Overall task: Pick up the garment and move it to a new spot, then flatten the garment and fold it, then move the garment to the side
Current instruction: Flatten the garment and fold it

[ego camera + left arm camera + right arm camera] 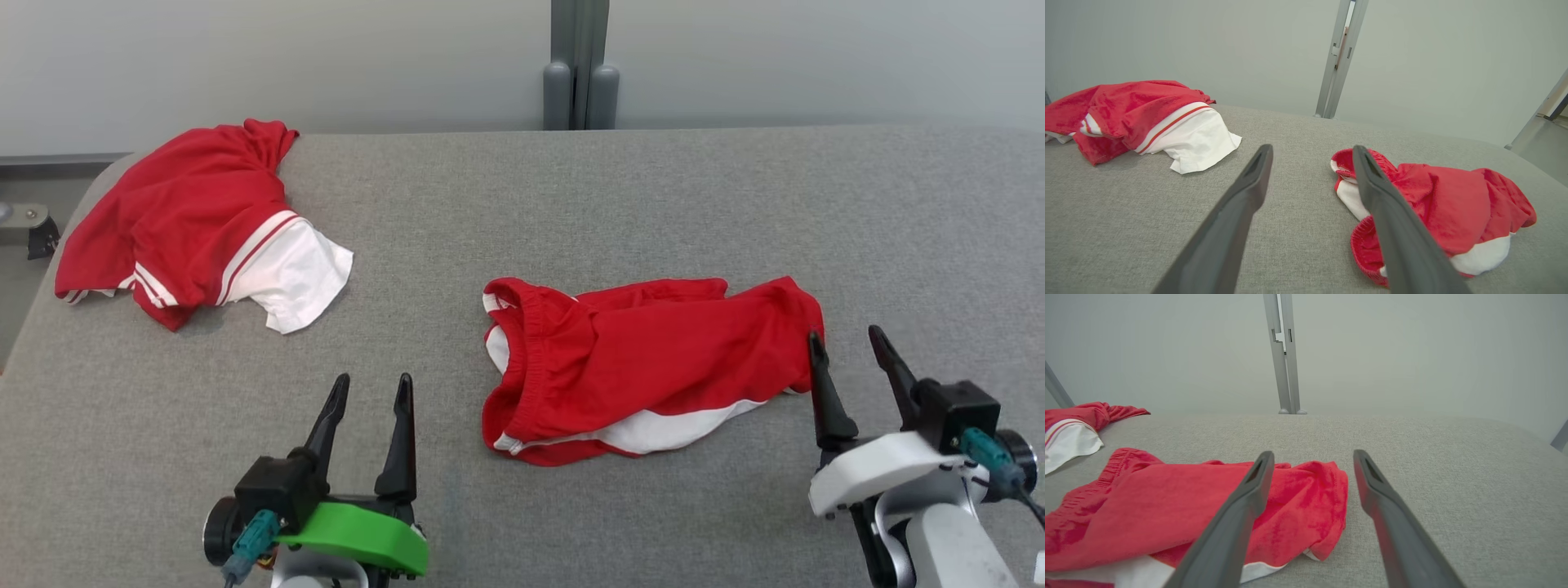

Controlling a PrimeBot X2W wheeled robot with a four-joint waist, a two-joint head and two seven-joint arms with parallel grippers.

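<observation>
Nearest the head camera, the left tool (373, 380) sits at the lower left above its green wrist cover. Its two dark fingers point up the view and stand spread apart with nothing between them. It hovers over bare grey counter (571, 204), clear of both pieces of cloth. At the lower right, the right tool (844, 333) rises from its white wrist cover, its jaws likewise wide apart and gripping nothing. Its inner finger (823, 392) stands just at the right-hand end of the red shorts (645, 367). In the right wrist view that finger crosses in front of the cloth's edge while the other finger is over bare counter. Whether the inner finger touches the fabric cannot be told.

The red shorts lie loose and rumpled on the counter a little right of centre, between the two tools and closer to the right one. The elastic waistband (522, 359) faces the robot's left, and a white lining or panel shows along the near edge.

Farther back and well apart from the shorts, a red and white top (188, 220) lies crumpled at the counter's far left corner, one white sleeve pointing toward the centre. Beyond the far edge, a grey post (580, 65) stands against a pale wall (816, 57).
</observation>
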